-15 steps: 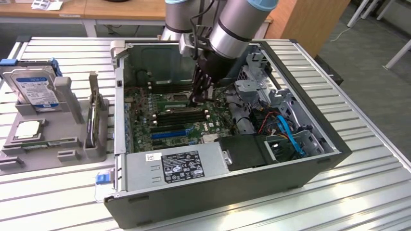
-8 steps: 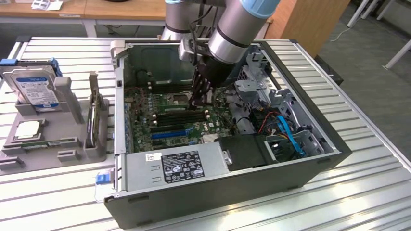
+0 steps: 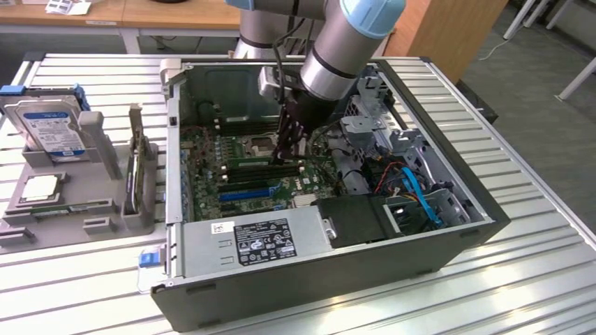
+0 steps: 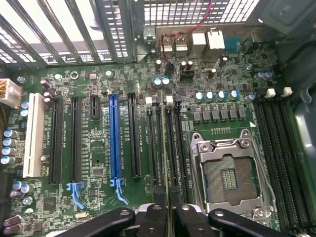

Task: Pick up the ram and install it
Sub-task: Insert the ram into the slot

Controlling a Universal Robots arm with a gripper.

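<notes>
Green and thin, long narrow circuit-board ram stick [image 4: 170, 192] seen edge-on, clamped between the blunt fingers [image 4: 153, 217] of the matte black gripper [image 4: 171, 218], closed tight on its flat faces. Held upright in line with the black plastic memory slots [image 4: 151, 148], just beside the square steel-framed processor socket [image 4: 229, 173]; seated or merely over a slot, impossible to tell. In the exterior view, stick [image 3: 253, 162] low inside the case at the gripper [image 3: 287, 155] tip, stretched along the slots toward the exterior view's left. Around it, glossy green motherboard [image 4: 98, 163] studded with round silver-topped capacitors [image 4: 211, 95], plus long blue expansion slot [image 4: 114, 138] of ridged plastic. Open grey sheet-metal computer case [image 3: 447, 244] flat on ribbed silvery metal table [image 3: 531, 279]; boxy silver power supply [image 3: 261, 241] with printed label inside the case; shiny hard drive [image 3: 49, 125] propped in grey moulded holder [image 3: 56, 223], well apart at the exterior view's left
</notes>
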